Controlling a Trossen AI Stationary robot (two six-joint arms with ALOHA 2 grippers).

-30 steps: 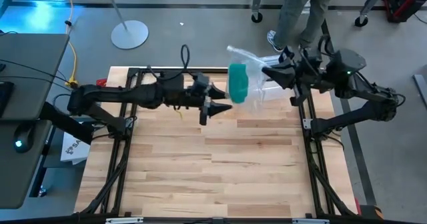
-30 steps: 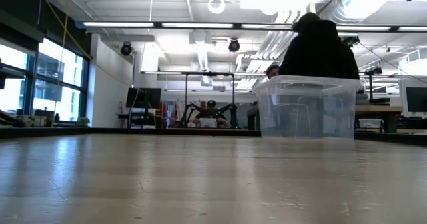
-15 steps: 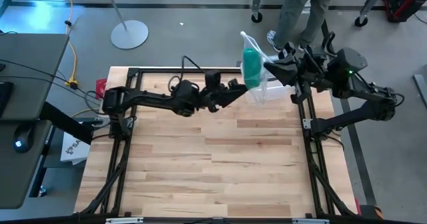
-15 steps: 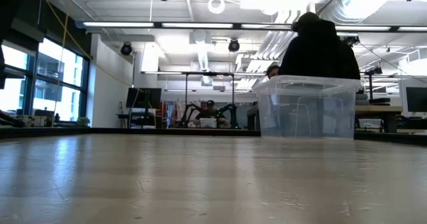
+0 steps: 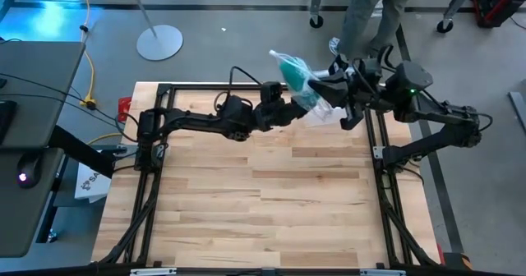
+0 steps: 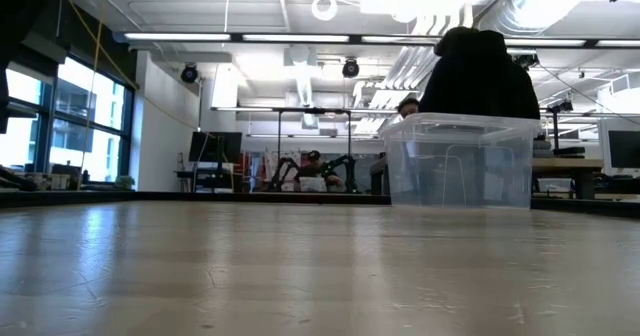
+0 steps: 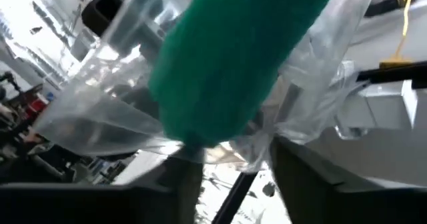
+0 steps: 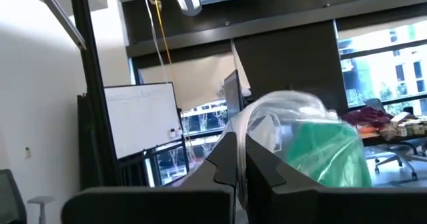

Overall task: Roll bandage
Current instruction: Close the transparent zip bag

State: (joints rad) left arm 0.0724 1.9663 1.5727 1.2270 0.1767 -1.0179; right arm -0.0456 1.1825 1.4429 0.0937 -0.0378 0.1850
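In the upper middle of the high view, the left gripper (image 5: 289, 105) reaches rightward to a clear plastic bag (image 5: 322, 110); its fingers (image 7: 297, 171) are closing in on the bag's bunched lower edge. The green bandage (image 5: 300, 83) sits inside the bag, held in the air above the table's (image 5: 246, 194) far edge. Just right of it, the right gripper (image 5: 327, 85) is clamped on the bag's other side.

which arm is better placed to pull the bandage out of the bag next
Left, probably. The right gripper is shut on the clear plastic bag, holding it up, while the left gripper is at the bag beside the green bandage.
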